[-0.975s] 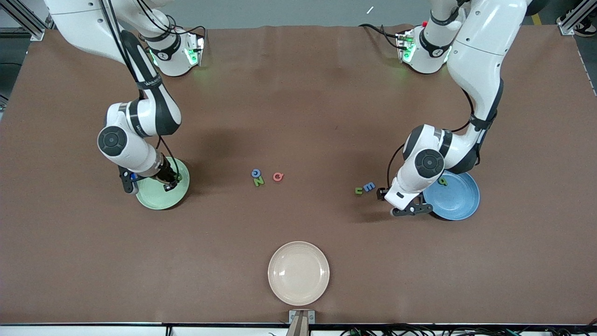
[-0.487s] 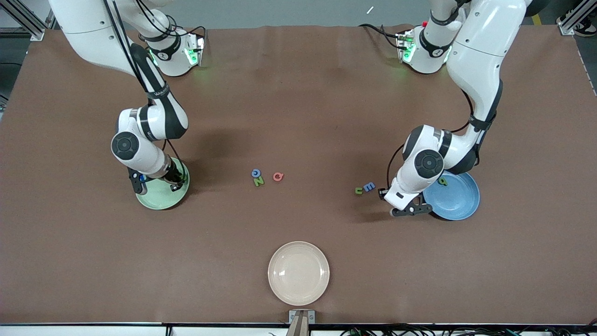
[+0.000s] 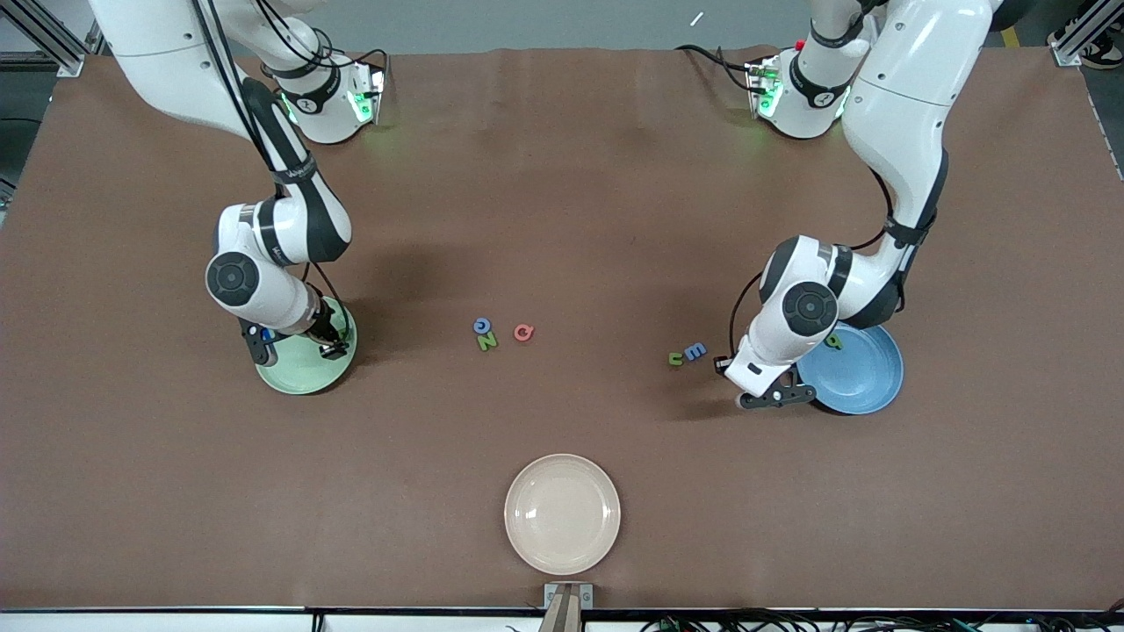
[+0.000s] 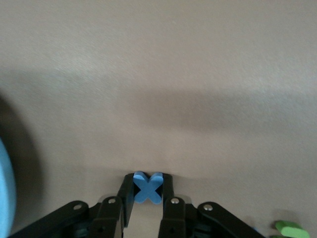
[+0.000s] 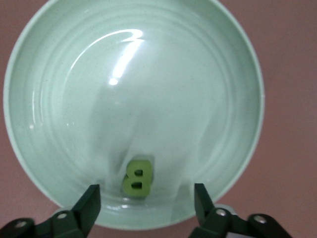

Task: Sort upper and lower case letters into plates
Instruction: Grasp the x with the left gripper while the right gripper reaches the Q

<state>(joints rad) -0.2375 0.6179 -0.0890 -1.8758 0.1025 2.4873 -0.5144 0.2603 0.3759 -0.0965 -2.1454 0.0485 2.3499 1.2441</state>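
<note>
- Left claw [image 4: 147, 208] is down at the brown surface [image 3: 562, 202] just beside the blue plate [image 3: 865, 373], on the side toward the right arm's end, and its fingers are clamped on the blue x [image 4: 147, 187].
- Right claw [image 5: 146, 203] hangs over the pale green plate [image 5: 59, 99], fingers spread wide and holding nothing.
- Green B [image 5: 137, 178] lies flat inside that green plate, between the spread fingers.
- A green letter [image 3: 832, 341] sits in the blue plate, near the rim farther from the front camera.
- Blue G [image 3: 482, 326], green N [image 3: 486, 341] and pink-red Q [image 3: 523, 332] are clustered mid-surface.
- Green u [image 3: 675, 358] and blue m [image 3: 695, 351] lie side by side, near the left claw.
- Cream plate [image 3: 562, 513] sits nearest the front camera.
</note>
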